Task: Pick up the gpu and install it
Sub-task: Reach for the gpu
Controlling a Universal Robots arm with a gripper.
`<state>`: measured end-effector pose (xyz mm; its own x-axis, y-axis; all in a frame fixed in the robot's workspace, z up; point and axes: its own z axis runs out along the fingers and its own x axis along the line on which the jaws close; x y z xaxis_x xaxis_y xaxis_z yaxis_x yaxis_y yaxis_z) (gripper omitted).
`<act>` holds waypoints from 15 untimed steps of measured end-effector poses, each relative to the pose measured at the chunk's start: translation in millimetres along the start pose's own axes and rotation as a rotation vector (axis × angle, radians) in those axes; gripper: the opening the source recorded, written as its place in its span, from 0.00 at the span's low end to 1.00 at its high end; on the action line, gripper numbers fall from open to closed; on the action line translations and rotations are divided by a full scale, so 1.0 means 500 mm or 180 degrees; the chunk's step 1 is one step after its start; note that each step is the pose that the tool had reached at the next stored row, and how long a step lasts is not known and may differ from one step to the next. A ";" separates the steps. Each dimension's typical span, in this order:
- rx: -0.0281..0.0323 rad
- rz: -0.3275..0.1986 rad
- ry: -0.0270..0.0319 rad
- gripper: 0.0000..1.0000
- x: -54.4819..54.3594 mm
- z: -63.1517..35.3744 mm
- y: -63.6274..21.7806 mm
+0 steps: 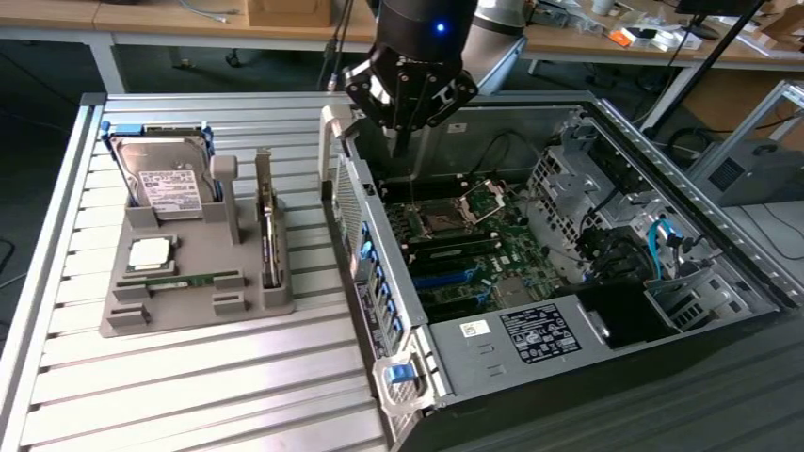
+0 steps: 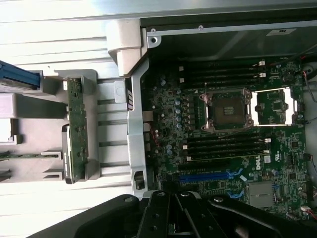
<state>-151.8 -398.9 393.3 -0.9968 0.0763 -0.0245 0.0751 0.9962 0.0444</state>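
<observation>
The gripper is hanging pressed together, empty, over the open computer case. The gpu is standing edge-on in the gray holder toward the exterior view's left, its long axis lying parallel to the case wall.

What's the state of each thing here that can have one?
computer case: side open.
CPU socket: cover flipped open.
gripper: shut, holding nothing, above the computer case.
gpu: on edge in the gray holder, untouched.
hard drive: upright in the holder.
</observation>
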 end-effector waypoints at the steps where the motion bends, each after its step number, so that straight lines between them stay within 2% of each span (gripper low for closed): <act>1: 0.0000 0.0000 0.0000 0.10 0.001 0.000 0.000; 15: 0.0000 0.0000 0.0000 0.10 0.011 0.000 -0.001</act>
<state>-157.2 -398.9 393.3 -0.9968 0.0762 -0.0245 0.0751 0.9962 0.0444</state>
